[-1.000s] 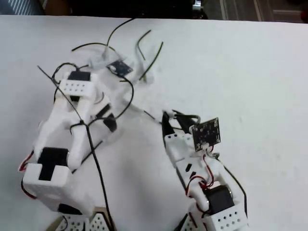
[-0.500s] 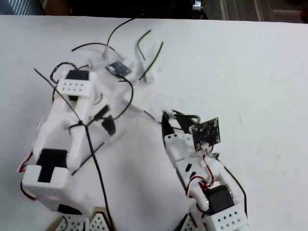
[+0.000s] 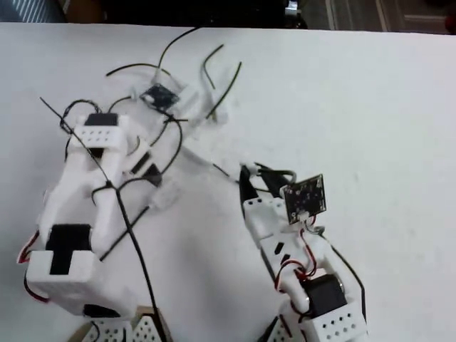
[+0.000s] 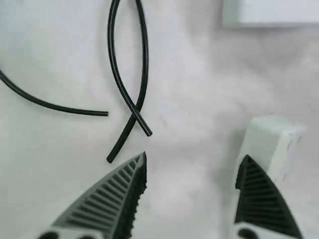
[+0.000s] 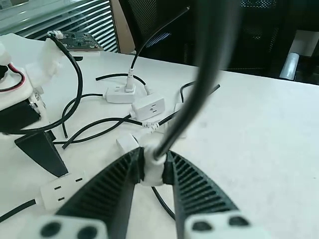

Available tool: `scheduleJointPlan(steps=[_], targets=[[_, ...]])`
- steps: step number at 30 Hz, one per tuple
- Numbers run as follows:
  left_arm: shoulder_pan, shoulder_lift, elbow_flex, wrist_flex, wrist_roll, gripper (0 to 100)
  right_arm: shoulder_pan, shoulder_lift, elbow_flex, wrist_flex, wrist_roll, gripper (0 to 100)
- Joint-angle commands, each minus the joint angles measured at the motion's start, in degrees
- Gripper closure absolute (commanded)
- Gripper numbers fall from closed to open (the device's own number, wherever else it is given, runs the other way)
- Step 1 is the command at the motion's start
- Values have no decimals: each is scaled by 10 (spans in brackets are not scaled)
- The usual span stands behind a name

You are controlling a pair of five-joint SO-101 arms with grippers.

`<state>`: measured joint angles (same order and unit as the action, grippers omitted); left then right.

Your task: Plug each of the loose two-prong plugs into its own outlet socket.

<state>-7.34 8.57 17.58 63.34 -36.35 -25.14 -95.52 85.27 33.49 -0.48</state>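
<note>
A white two-prong plug (image 5: 150, 169) is being clamped by the right gripper (image 5: 152, 158), its black cable (image 5: 202, 69) crossing before the outlet sockets (image 5: 149, 106); the left gripper (image 4: 194, 159) is being held wide beside crossed cable ends (image 4: 130, 113).

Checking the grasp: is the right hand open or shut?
Shut: the right hand clamps a white plug, black cord rising from it.

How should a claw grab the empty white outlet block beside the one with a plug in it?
Probably across its long flat sides, coming down from above: the outlet block lies flat, slots up, so those parallel walls suit a pinch and the slots stay free.
</note>
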Motion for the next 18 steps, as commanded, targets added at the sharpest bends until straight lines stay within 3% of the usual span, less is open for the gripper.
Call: scheduleJointPlan(steps=[1, 12, 18], targets=[[-19, -21, -15, -1, 0, 705, 7, 4, -3, -14, 1, 981], [1, -22, -188, 213, 2, 710, 7, 4, -3, -13, 1, 981], [53, -20, -134, 223, -1, 710, 7, 4, -3, -13, 1, 981]])
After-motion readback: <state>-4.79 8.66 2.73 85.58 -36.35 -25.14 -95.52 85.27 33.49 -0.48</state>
